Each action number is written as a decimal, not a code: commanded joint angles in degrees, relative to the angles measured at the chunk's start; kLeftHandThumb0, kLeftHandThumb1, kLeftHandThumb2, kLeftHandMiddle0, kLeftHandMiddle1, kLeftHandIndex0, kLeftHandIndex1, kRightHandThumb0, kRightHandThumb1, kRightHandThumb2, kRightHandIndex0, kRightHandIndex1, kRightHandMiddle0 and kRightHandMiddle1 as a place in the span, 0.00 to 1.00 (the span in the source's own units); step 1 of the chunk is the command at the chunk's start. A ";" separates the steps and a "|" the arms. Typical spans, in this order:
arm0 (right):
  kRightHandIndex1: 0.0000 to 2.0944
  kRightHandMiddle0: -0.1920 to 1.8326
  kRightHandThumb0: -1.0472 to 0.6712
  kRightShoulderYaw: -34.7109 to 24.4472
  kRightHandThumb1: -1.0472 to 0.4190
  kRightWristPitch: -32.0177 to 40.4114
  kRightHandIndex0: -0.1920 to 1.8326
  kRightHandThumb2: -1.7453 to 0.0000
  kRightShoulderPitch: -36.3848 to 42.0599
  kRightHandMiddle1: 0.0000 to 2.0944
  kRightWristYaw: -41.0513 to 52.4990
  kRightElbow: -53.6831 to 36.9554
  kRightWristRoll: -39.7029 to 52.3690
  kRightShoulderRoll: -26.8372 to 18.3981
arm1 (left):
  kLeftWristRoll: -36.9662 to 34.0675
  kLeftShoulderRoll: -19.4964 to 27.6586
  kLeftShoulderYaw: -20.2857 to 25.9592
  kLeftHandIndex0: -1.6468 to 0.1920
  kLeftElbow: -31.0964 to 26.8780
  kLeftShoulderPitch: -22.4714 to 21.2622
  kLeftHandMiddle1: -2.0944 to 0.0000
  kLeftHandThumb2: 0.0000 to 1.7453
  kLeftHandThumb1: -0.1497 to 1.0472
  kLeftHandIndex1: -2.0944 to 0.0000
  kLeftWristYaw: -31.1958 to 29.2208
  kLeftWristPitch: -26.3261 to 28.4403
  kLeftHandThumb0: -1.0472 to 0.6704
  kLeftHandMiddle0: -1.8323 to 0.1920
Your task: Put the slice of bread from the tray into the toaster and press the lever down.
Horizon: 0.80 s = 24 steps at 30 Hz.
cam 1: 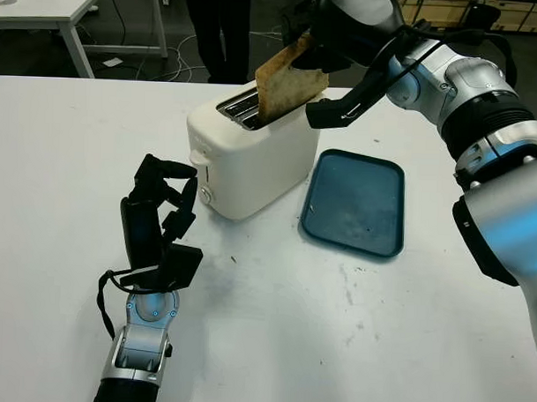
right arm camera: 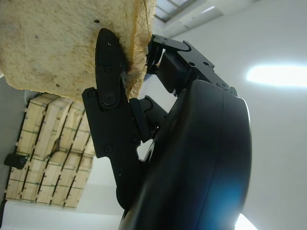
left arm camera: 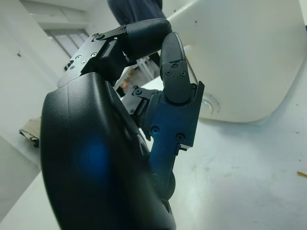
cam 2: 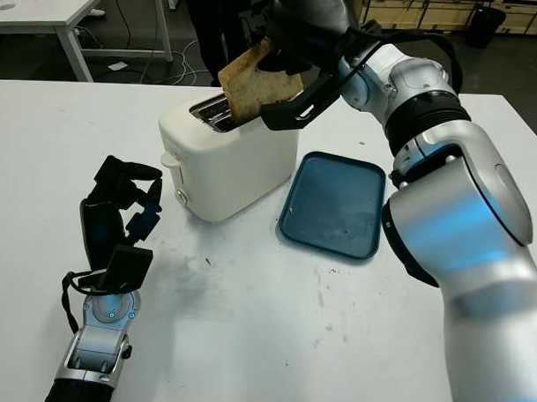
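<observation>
White toaster sits upper centre of frame on the worktop, slots facing up. Right hand comes in from upper right, clamped on the slice of bread; slice is tilted, lower edge at the toaster's slot, most of it above the top. Dark blue tray lies just right of the toaster, nothing on it. Left hand at lower left, close to the toaster's front end, fingers curled, holding nothing. Person's dark legs behind the worktop.
</observation>
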 commanded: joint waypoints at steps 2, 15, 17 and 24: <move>0.83 0.49 0.34 0.88 0.09 1.03 0.61 0.77 -0.66 0.83 -2.23 -0.13 -1.28 -1.17 | 0.53 0.06 -0.15 0.59 0.27 0.28 0.17 0.22 0.89 0.24 0.14 -0.13 0.33 0.54; 0.83 0.48 0.34 2.57 0.09 0.88 0.59 0.80 0.94 0.83 -2.01 0.22 -2.15 0.97 | 1.06 -0.36 -0.26 0.58 -0.17 0.07 0.17 0.22 0.89 0.24 0.38 0.53 0.33 0.54; 0.83 0.48 0.34 3.39 0.09 0.34 0.60 0.79 1.07 0.83 -2.24 0.21 -2.59 1.88 | 0.76 -0.30 -0.28 0.58 0.10 -0.17 0.17 0.22 0.89 0.24 0.24 0.09 0.33 0.53; 0.83 0.48 0.32 4.42 0.09 -0.06 0.61 0.77 1.11 0.83 -2.74 0.22 -2.44 4.59 | 1.05 -0.28 -0.31 0.59 -0.38 -0.14 0.17 0.22 0.89 0.23 0.28 0.36 0.33 0.53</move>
